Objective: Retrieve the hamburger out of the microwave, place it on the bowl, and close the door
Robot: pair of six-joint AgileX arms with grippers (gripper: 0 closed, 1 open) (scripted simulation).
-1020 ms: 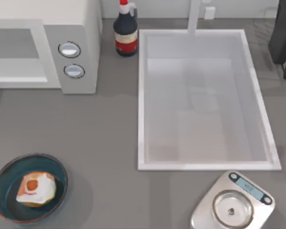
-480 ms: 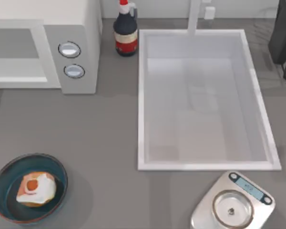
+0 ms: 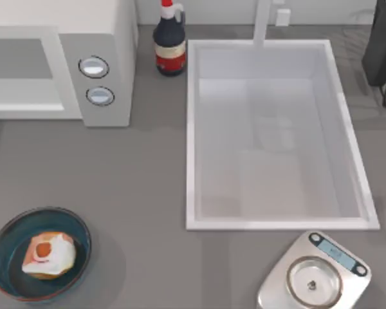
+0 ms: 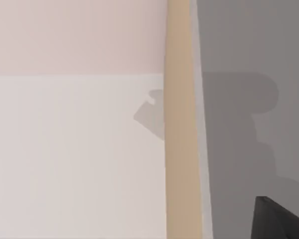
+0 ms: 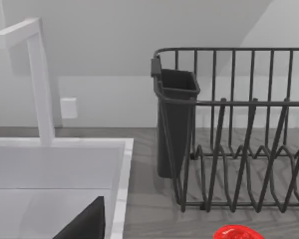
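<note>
Top view: the hamburger (image 3: 47,255) rests inside the bowl (image 3: 6,235) at the tabletop's (image 3: 141,187) near left corner. The microwave (image 3: 109,38) stands at the far left, its door (image 3: 22,74) open. A sink (image 3: 273,222), sauce bottle (image 3: 170,42) and kitchen scale (image 3: 315,273) lie to the right. Whether either arm's fingers are apart or together cannot be told.

Matte black angular pincer (image 5: 84,224) corner, flat facets, no markings, no cables
</note>
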